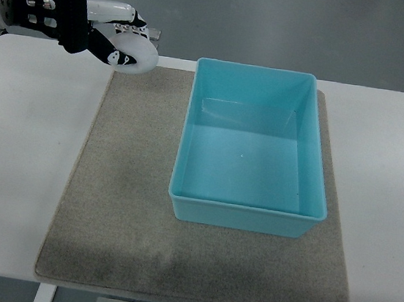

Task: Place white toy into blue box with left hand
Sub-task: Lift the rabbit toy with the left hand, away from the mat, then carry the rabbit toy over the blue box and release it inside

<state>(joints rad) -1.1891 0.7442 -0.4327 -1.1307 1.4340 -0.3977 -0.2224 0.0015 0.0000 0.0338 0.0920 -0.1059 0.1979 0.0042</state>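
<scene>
Left arm [28,4] cut off at left edge; robot hand [116,37] partly hides white toy [137,51]

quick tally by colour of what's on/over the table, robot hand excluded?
White: 2, the white toy held by the left robot hand, and the table
Blue: 1, the blue box, nothing in it
Grey: 1, the mat under the box
Total: 4

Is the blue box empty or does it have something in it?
Empty: the box shows only its bare blue floor; the left hand holds the white toy outside it.
</scene>
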